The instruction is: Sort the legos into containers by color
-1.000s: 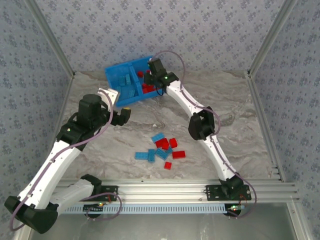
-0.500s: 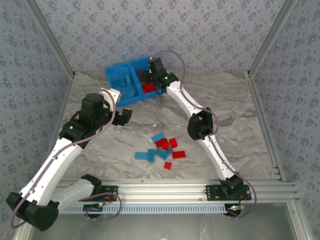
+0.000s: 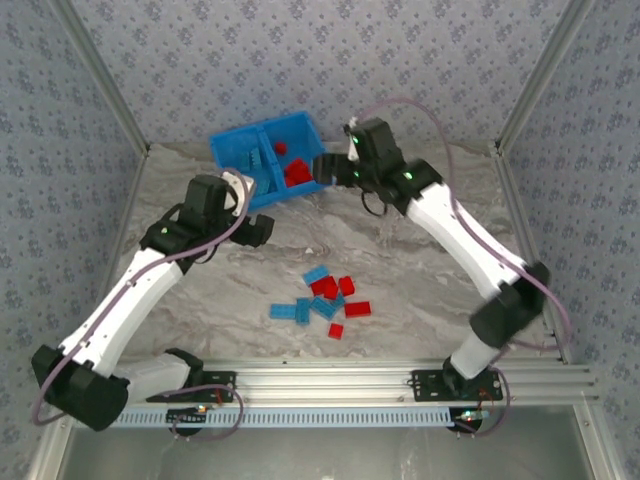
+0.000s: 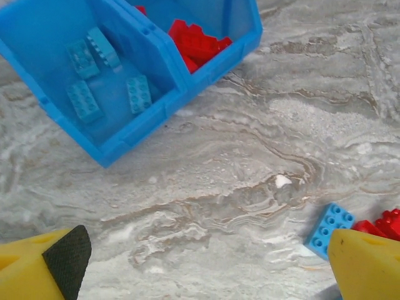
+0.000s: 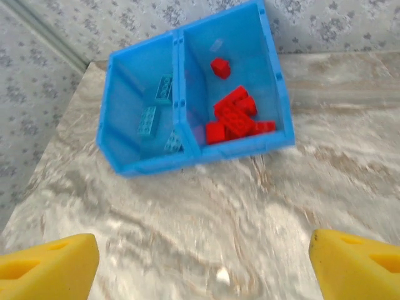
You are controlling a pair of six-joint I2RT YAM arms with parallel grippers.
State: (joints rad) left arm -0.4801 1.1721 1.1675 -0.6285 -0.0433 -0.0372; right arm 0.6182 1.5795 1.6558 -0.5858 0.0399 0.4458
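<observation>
1. The left hand (image 3: 258, 230) and right hand (image 3: 322, 168) hover wide open and empty, seemingly ready to fetch.
2. The far bin (image 5: 187, 161) holds light blue bricks (image 5: 148, 119) on the left and red bricks (image 5: 234, 115) on the right, sorted by colour.
3. Loose legos (image 3: 325, 300) lie unsorted on the bench (image 3: 400, 300).

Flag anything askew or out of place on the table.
The blue bin sits skewed, at an angle to the table's back edge. Its colors are unmixed: light blue legos one side, red legos the other.

The bin (image 4: 219, 67) is cut off by the left wrist view's top edge.
</observation>
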